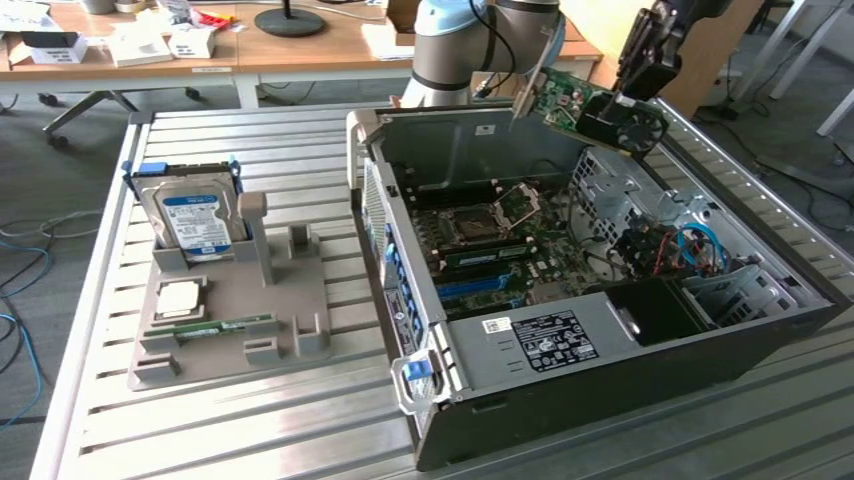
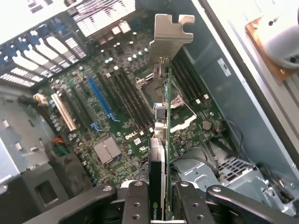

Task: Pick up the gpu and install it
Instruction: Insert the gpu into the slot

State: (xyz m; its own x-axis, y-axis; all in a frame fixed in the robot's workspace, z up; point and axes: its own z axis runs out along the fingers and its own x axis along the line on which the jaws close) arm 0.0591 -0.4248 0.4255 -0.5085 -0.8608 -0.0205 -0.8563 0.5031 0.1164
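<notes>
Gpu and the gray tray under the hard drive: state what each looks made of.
The gpu: green circuit board, likely fibreglass laminate; its end bracket looks bare shiny metal. The gray tray: uniform matte gray, probably moulded or printed plastic.

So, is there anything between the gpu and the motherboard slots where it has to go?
Nothing visible does. The gripper holds the gpu in the air above the open computer case, and in the wrist view the motherboard lies uncovered below the card's edge.
</notes>
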